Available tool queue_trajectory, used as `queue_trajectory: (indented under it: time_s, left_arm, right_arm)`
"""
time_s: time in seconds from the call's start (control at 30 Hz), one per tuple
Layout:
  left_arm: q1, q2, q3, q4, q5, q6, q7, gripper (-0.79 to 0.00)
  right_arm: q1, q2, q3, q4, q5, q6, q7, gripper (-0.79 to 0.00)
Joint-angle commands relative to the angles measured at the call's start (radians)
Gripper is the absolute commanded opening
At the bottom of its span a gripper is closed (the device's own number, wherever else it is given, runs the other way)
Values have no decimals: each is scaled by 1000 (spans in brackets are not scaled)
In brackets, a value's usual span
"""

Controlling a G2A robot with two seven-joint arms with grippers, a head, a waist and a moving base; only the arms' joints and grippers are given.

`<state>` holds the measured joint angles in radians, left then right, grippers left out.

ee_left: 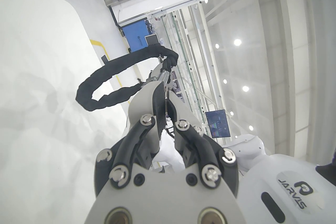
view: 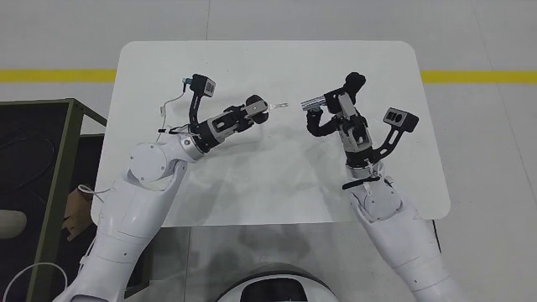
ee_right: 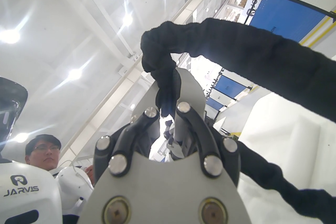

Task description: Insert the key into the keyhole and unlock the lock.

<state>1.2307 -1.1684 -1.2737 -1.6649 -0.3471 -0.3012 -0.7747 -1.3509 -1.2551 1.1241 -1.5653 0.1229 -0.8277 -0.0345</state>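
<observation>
Left gripper (view: 265, 109) of mine pinches the key (view: 281, 105), its blade pointing straight across a small gap at the lock (view: 312, 101) clamped in my right gripper (view: 325, 111).

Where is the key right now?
In the top view the key sits over the middle of the table, pinched in the jaws of the left gripper, pointing at the lock held by the right gripper.
</observation>
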Motion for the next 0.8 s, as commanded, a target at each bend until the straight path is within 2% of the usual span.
queue_trajectory:
  time_s: [0.0,0.77]
  left_arm:
    - [-5,-2,9,6,-8,23,-17,-785]
    - [-28,-20,22,42,-7,31,-47,-785]
  right_arm:
    - [-2,-5,4,2,-27,-4,-18,-785]
    - [-12,-45,7,3,-44,19,19,-785]
